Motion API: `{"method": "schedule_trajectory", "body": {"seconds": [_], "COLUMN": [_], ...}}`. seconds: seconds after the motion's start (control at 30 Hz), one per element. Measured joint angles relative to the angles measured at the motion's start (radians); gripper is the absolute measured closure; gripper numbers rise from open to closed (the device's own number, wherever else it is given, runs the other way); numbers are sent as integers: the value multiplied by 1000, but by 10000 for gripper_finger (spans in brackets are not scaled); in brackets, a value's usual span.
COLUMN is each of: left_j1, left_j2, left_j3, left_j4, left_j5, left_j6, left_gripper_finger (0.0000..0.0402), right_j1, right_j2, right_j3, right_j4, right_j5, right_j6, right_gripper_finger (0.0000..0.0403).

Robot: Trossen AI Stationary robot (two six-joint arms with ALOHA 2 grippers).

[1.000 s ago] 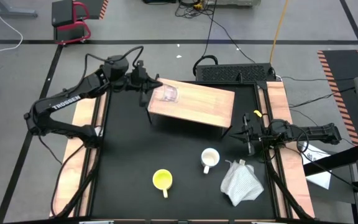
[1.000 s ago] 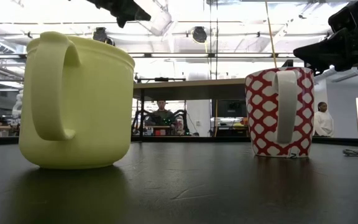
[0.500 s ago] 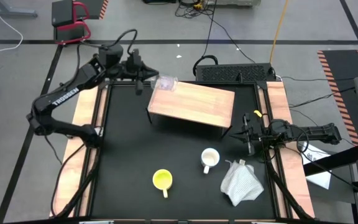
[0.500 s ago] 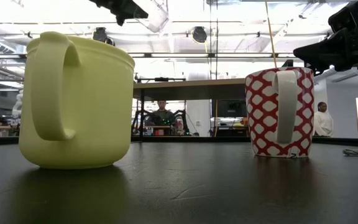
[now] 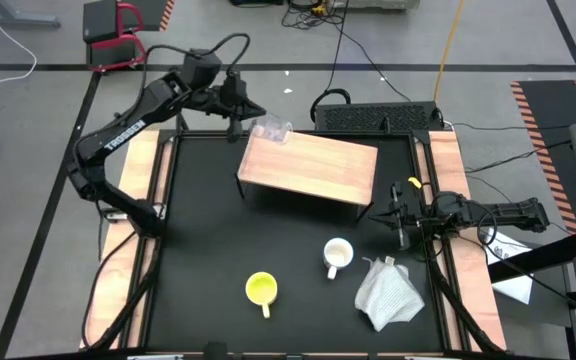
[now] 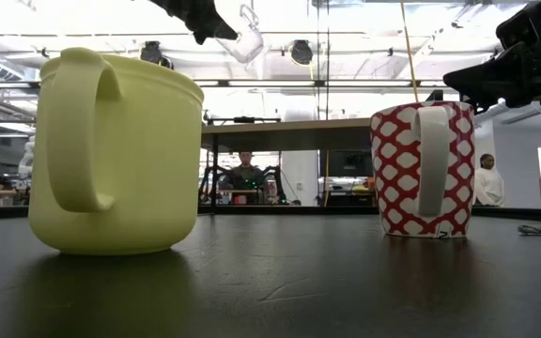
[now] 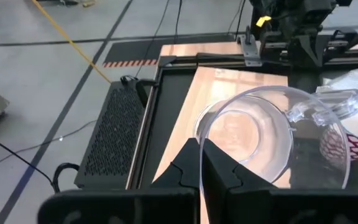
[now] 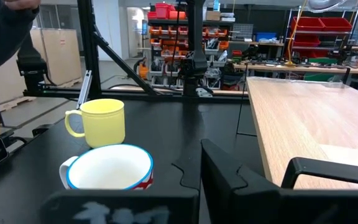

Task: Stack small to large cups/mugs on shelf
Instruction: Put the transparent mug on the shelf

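1. left gripper (image 5: 246,117) has its fingers clamped on the rim of the clear glass cup (image 5: 272,129), held tilted just off the shelf (image 5: 313,165) at its far left corner

2. cup hangs shelf-side of the fingers, so the set-down lies inward over the smooth pale wood

3. right gripper (image 5: 400,215) waits shut by the shelf's right end, nearer the glossy patterned white mug (image 5: 337,255) and the matte yellow mug (image 5: 261,289) on the black surface (image 5: 218,250)

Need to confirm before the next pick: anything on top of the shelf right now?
The shelf top looks bare. The left gripper, shut on the glass cup, holds it over the far-left corner.
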Motion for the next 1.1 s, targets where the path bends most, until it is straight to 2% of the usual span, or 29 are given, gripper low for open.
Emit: {"method": "schedule_trajectory", "body": {"seconds": [0.3, 0.53, 0.77, 1.1], "left_j1": [1, 5, 4, -28], "left_j2": [13, 28, 39, 80], "left_j3": [20, 20, 20, 21], "left_j4": [-9, -26, -184, -297], "left_j5": [-4, -63, -74, -124], "left_j6": [22, 34, 124, 169], "left_gripper_finger": [402, 402, 402, 402], "right_j1": [0, 0, 0, 0], "right_j2": [0, 0, 0, 0], "right_j3": [0, 0, 0, 0], "right_j4": [-2, -1, 0, 0], "right_j5": [0, 0, 0, 0], "right_j6": [0, 0, 0, 0], "right_gripper_finger": [403, 403, 403, 403]}}
